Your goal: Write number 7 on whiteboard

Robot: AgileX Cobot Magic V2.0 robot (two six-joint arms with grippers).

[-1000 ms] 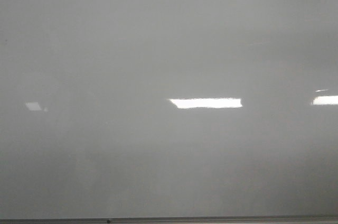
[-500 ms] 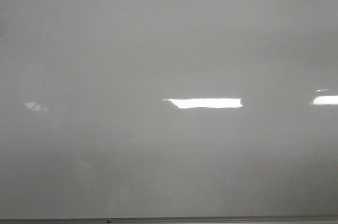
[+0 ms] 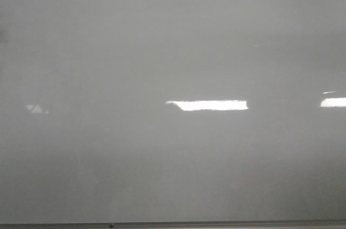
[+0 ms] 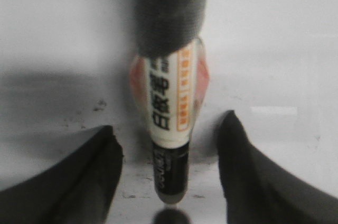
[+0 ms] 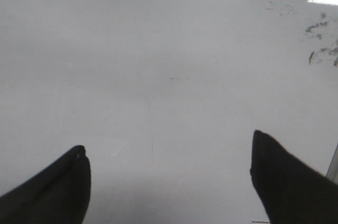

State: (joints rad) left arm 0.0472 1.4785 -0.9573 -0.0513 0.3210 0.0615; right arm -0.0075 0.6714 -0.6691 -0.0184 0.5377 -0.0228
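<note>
The whiteboard [image 3: 173, 51] fills the front view, glossy pale grey, with its thin grey frame edge [image 3: 216, 224] along the bottom. No number 7 stroke shows on it in any view. In the left wrist view a marker [image 4: 169, 97] with a white and orange label, a black end and a dark grey wrap sits between the fingers of my left gripper [image 4: 169, 123]. The fingers stand apart with a gap on each side of it. The marker's black end [image 4: 170, 176] is just off the board, over its own reflection. My right gripper [image 5: 168, 139] is open and empty over the board [image 5: 169, 65].
Bright rectangular light glares lie on the board [image 3: 208, 105] [image 3: 332, 102]. Dark ink smudges [image 5: 322, 39] mark the board in the right wrist view, and small specks [image 4: 100, 106] show beside the marker. Neither arm shows in the front view.
In the front view the middle glare has stretched a little to the left. A faint dark shadow has crept over the small left glare and the board's left edge.
</note>
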